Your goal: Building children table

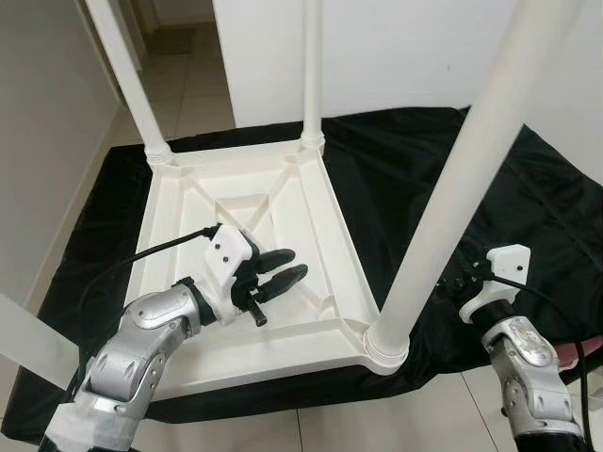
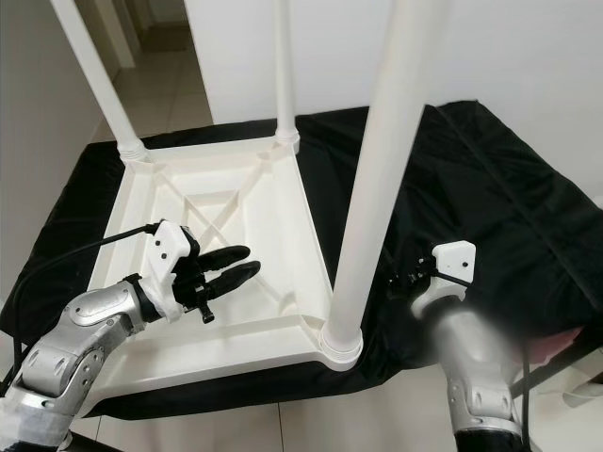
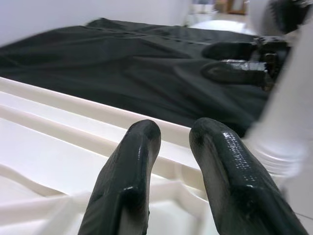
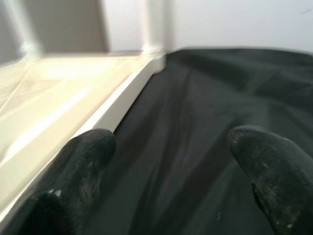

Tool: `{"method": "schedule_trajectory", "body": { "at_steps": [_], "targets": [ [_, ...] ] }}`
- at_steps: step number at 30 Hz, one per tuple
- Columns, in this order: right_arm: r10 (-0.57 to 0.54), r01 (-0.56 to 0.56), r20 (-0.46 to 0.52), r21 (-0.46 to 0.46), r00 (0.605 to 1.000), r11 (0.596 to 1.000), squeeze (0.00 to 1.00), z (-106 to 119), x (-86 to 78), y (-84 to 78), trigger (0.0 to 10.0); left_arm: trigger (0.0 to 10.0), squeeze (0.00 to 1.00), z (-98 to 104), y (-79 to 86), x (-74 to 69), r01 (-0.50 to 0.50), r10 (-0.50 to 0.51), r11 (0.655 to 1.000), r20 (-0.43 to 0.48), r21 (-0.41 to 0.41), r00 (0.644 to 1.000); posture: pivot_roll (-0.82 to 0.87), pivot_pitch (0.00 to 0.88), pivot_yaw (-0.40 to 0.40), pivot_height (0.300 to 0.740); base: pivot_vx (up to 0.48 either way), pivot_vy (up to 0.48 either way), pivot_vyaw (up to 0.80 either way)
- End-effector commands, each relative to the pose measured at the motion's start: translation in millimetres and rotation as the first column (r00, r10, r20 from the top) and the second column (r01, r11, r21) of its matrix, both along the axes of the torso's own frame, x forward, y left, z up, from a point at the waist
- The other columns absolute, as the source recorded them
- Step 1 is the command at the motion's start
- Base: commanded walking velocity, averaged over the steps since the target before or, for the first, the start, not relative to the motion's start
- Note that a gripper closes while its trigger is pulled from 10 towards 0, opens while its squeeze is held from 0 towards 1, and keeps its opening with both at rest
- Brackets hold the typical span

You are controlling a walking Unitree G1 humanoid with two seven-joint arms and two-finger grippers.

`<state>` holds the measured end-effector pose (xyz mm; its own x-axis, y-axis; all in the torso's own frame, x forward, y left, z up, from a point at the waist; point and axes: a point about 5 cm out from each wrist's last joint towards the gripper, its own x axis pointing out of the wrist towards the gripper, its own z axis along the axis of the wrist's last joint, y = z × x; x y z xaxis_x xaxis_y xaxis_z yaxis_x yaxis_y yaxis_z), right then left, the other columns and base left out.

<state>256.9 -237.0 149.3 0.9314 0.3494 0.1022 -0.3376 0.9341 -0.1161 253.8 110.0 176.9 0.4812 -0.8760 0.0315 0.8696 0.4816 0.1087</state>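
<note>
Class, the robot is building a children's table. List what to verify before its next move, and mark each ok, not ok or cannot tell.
1. White table top lies upside down on the black cloth: ok.
2. Near right leg stands upright in its corner socket: ok.
3. That leg fully tightened: cannot tell.
4. Left gripper over the table's underside, holding nothing: ok.
5. Right gripper open beside that leg, holding nothing: ok.
6. Fourth leg fitted at the near left corner: cannot tell.

A black cloth [image 1: 528, 217] covers the tiled floor [image 1: 188, 94], bearing the upturned white table [image 1: 311, 207].
</note>
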Motion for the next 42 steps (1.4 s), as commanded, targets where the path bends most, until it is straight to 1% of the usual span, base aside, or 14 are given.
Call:
{"method": "schedule_trajectory", "body": {
  "at_steps": [1, 2, 3, 6, 7, 11, 15, 19, 20, 29, 30, 35, 38, 42],
  "targets": [
    [0.056, -0.056, -0.024, 0.005, 0.998, 0.998, 1.00, 1.2, -5.4, 0.1, 10.0, 10.0, 0.00, 1.2, 4.1, -2.0, -0.019, 0.019, 1.000, -0.012, -0.003, 1.000, -0.06, 0.041, 0.070, 0.740, 0.000, 0.000, 0.00],
    [0.056, -0.056, -0.024, 0.005, 0.998, 0.998, 1.00, 1.2, -5.4, 0.1, 10.0, 10.0, 0.00, 1.2, 4.1, -2.0, -0.019, 0.019, 1.000, -0.012, -0.003, 1.000, -0.06, 0.041, 0.070, 0.740, 0.000, 0.000, 0.00],
    [0.098, -0.099, -0.042, -0.025, 0.994, 0.995, 0.00, 2.7, -13.9, -5.9, 10.0, 10.0, 0.00, 2.2, 4.8, -4.6, -0.021, 0.021, 1.000, -0.017, -0.005, 1.000, -0.06, 0.040, 0.070, 0.740, 0.000, 0.000, 0.00],
    [0.113, -0.115, -0.043, -0.048, 0.993, 0.992, 0.00, 4.5, -17.9, -8.8, 10.0, 10.0, 0.00, 3.3, 5.0, -6.2, -0.022, 0.022, 1.000, -0.012, 0.000, 1.000, -0.06, 0.039, 0.071, 0.740, 0.000, 0.000, 0.00],
    [0.213, -0.218, -0.096, -0.051, 0.972, 0.975, 0.00, 5.5, -30.5, -9.4, 10.0, 10.0, 0.00, 2.6, 6.3, -9.0, -0.009, 0.009, 1.000, -0.031, 0.019, 0.999, -0.06, 0.039, 0.075, 0.740, 0.000, 0.000, 0.00],
    [0.249, -0.256, -0.117, -0.050, 0.962, 0.965, 0.00, 5.9, -35.2, -9.2, 10.0, 10.0, 0.00, 2.1, 6.9, -10.1, -0.006, 0.007, 1.000, -0.041, 0.025, 0.999, -0.06, 0.038, 0.077, 0.740, 0.000, 0.000, 0.00],
    [0.416, -0.442, -0.251, -0.057, 0.874, 0.895, 0.00, 6.3, -56.3, -3.7, 10.0, 10.0, 0.00, 0.4, 11.4, -13.7, 0.016, -0.012, 0.998, -0.068, 0.058, 0.998, -0.07, 0.038, 0.087, 0.740, 0.000, 0.000, 0.00],
    [0.483, -0.519, -0.290, -0.059, 0.826, 0.853, 0.00, 7.9, -61.6, 0.7, 10.0, 10.0, 0.00, -1.0, 12.6, -16.4, 0.040, -0.034, 0.996, -0.075, 0.080, 0.997, -0.07, 0.037, 0.088, 0.740, 0.000, 0.000, 0.00],
    [0.512, -0.548, -0.291, -0.053, 0.808, 0.835, 0.00, 11.8, -61.1, 3.1, 10.0, 10.0, 0.00, -2.4, 12.0, -19.5, 0.062, -0.054, 0.994, -0.091, 0.088, 0.994, -0.07, 0.039, 0.087, 0.740, 0.000, 0.000, 0.00],
    [0.553, -0.592, -0.286, -0.063, 0.782, 0.804, 0.00, 19.4, -54.3, 12.7, 10.0, 10.0, 0.00, -6.1, 9.4, -29.1, 0.102, -0.089, 0.988, -0.117, 0.113, 0.989, -0.05, 0.039, 0.079, 0.740, 0.000, 0.000, 0.00],
    [0.578, -0.616, -0.282, -0.061, 0.766, 0.786, 0.00, 20.0, -51.8, 19.7, 10.0, 10.0, 0.00, -7.4, 7.9, -33.3, 0.117, -0.101, 0.986, -0.131, 0.118, 0.986, -0.04, 0.038, 0.074, 0.740, 0.000, 0.000, 0.00],
    [0.612, -0.650, -0.285, -0.052, 0.737, 0.758, 0.00, 19.3, -48.1, 28.3, 10.0, 10.0, 0.00, -8.6, 7.2, -37.8, 0.133, -0.114, 0.983, -0.147, 0.125, 0.982, -0.03, 0.035, 0.067, 0.740, 0.000, 0.000, 0.00],
    [0.622, -0.660, -0.290, -0.051, 0.728, 0.749, 0.00, 18.7, -47.4, 30.2, 10.0, 10.0, 0.00, -8.7, 7.2, -38.5, 0.134, -0.115, 0.983, -0.151, 0.127, 0.982, -0.03, 0.035, 0.067, 0.740, 0.000, 0.000, 0.00],
    [0.650, -0.698, -0.326, -0.045, 0.687, 0.715, 0.00, 18.3, -51.7, 28.7, 10.0, 10.0, 0.00, -9.5, 8.2, -41.7, 0.141, -0.119, 0.980, -0.156, 0.140, 0.981, -0.03, 0.034, 0.062, 0.740, 0.000, 0.000, 0.00]
  ]
}}
